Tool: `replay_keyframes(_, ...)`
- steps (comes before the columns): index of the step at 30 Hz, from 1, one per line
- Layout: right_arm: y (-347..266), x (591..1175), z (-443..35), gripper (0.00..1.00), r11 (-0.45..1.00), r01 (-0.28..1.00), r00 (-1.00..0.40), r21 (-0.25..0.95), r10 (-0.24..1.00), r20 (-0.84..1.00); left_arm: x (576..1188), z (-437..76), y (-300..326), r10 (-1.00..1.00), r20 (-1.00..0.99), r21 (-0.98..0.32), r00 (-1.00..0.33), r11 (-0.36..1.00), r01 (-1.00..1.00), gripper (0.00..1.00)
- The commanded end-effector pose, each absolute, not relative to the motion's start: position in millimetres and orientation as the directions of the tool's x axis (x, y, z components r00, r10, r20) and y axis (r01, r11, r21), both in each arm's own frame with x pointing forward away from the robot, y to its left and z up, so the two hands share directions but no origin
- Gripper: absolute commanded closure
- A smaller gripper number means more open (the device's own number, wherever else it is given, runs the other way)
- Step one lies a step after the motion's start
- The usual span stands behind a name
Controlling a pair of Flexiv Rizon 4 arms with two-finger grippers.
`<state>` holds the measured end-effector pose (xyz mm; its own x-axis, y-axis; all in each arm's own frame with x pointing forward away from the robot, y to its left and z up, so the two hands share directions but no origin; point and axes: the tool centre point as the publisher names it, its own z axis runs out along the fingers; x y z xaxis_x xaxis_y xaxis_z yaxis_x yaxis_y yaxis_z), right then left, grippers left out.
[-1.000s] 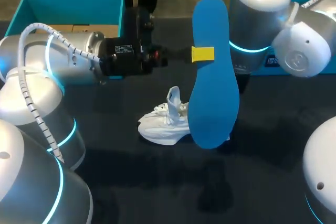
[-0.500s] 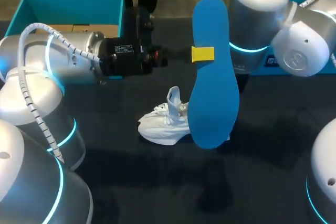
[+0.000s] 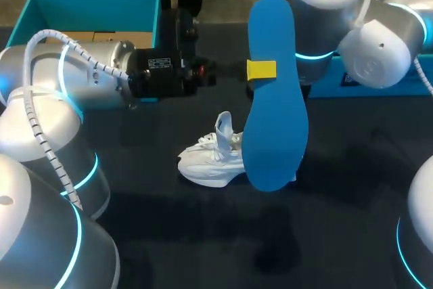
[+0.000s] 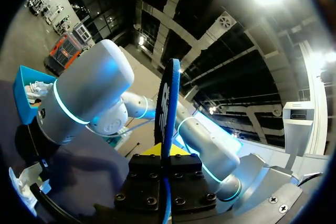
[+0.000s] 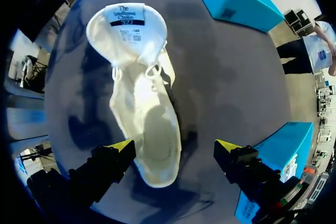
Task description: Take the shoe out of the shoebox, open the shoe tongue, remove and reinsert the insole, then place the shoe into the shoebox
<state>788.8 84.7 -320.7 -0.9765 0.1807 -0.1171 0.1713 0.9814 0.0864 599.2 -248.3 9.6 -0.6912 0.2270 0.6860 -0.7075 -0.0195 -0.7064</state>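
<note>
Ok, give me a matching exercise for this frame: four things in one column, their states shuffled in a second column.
Things:
1. insole
2. shoe
3. right gripper
4. left gripper

States:
a. open, above the shoe
b. lying on the table, tongue folded out
c. shut on the insole
d. held upright in the air

Pairs: 1-d, 2-b, 3-a, 4-c

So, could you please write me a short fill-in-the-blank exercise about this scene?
The left gripper is shut on the ____ insole. The right gripper, hanging over the shoe, is ____. The shoe on the table is ____ in colour.
Missing: blue; open; white.
</note>
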Motion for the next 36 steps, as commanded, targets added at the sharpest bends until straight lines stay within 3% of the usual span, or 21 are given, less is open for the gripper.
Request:
replay_keyframes(1, 96.0, 802.3, -342.3, 0.00, 0.985, 0.142, -0.983, 0.094, 0.151, -0.106, 599.2, 9.3, -250.7, 0.228, 0.686, -0.706, -0.691, -0.023, -0.708, 1.00)
replay_keyframes(11, 100.0, 809.4, -372.5, 0.00, 0.986, 0.128, -0.989, 0.103, 0.135, -0.066, 599.2, 9.3, -250.7, 0.228, 0.686, -0.706, -0.691, -0.023, -0.708, 1.00)
replay_keyframes(13, 100.3, 810.0, -375.5, 0.09, 0.987, 0.126, -0.990, 0.103, 0.132, -0.057, 599.2, 9.3, -250.7, 0.228, 0.686, -0.706, -0.691, -0.023, -0.708, 1.00)
replay_keyframes(17, 102.5, 810.7, -380.8, 0.17, 0.988, 0.114, -0.992, 0.102, 0.119, -0.040, 599.2, 9.3, -250.7, 0.228, 0.686, -0.706, -0.691, -0.023, -0.708, 1.00)
replay_keyframes(21, 103.9, 810.3, -381.9, 0.37, 0.989, 0.113, -0.993, 0.098, 0.116, -0.028, 599.2, 9.3, -250.7, 0.228, 0.686, -0.706, -0.691, -0.023, -0.708, 1.00)
replay_keyframes(25, 107.3, 809.1, -381.6, 0.45, 0.990, 0.108, -0.994, 0.091, 0.110, -0.016, 599.2, 9.3, -250.7, 0.228, 0.686, -0.706, -0.691, -0.023, -0.708, 1.00)
replay_keyframes(27, 108.1, 808.8, -382.4, 0.55, 0.990, 0.112, -0.993, 0.088, 0.114, -0.010, 599.2, 9.3, -250.7, 0.228, 0.686, -0.706, -0.691, -0.023, -0.708, 1.00)
replay_keyframes(30, 107.1, 807.8, -384.6, 0.75, 0.990, 0.121, -0.993, 0.077, 0.122, -0.001, 599.2, 9.3, -250.7, 0.228, 0.686, -0.706, -0.691, -0.023, -0.708, 1.00)
replay_keyframes(31, 106.3, 807.1, -384.6, 0.99, 0.989, 0.126, -0.992, 0.074, 0.126, 0.002, 599.2, 9.3, -250.7, 0.228, 0.686, -0.706, -0.691, -0.023, -0.708, 1.00)
replay_keyframes(36, 101.1, 800.8, -378.2, 1.00, 0.984, 0.168, -0.986, 0.060, 0.167, 0.019, 599.2, 9.3, -250.7, 0.228, 0.686, -0.706, -0.691, -0.023, -0.708, 1.00)
